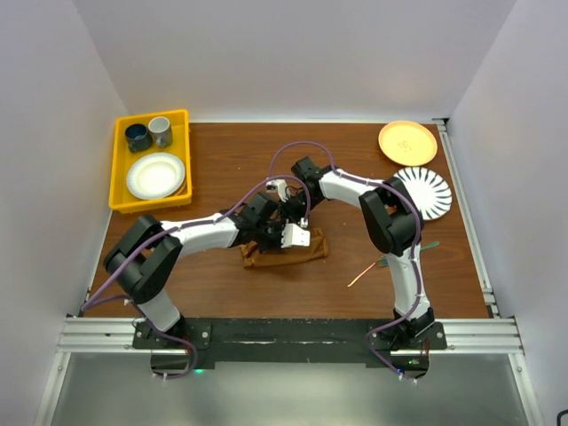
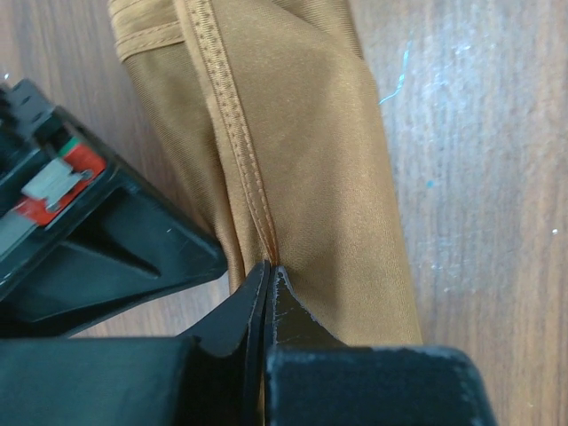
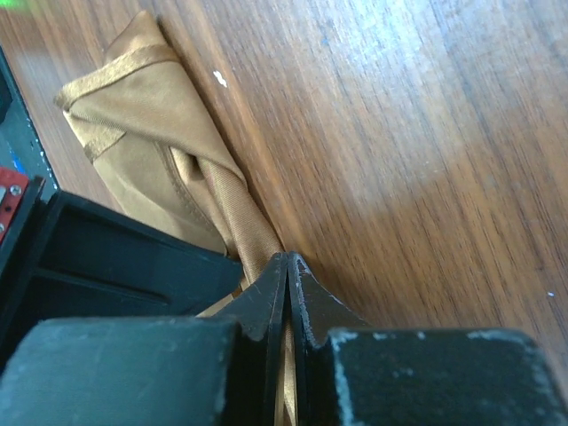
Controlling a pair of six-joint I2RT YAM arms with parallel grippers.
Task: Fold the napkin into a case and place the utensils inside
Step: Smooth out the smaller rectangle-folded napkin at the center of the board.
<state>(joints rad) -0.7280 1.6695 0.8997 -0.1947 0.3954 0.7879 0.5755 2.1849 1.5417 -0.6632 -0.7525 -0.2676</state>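
Right now the napkin [image 1: 286, 254] lies at mid-table [image 1: 231, 151] as a narrow, rumpled rust-brown strip, long side running left-right in the top view. Both arms converge on it, wrists crowded just above its far edge. Left end effector [image 2: 269, 273]: fingertips pressed together, pinching the napkin where a stitched hem runs down into the jaws; cloth bunches into a ridge at that spot. The black body of the other end effector sits just beside it, on the left of the left wrist view. Right end effector [image 3: 288, 263]: fingertips also pressed together, pinching a twisted fold of the napkin, and the rest of the cloth fans away from the jaws to a hemmed corner flat on the wood. One thin copper-coloured utensil [image 1: 361, 274] lies on the table to the right of the napkin, well apart from it and touching a teal-green utensil at its far end. Far-left of the napkin sits a yellow tray [image 1: 119, 169] holding two cups and a white plate. Far-right of the napkin are a yellow plate [image 1: 407, 142] and a striped plate [image 1: 428, 192].
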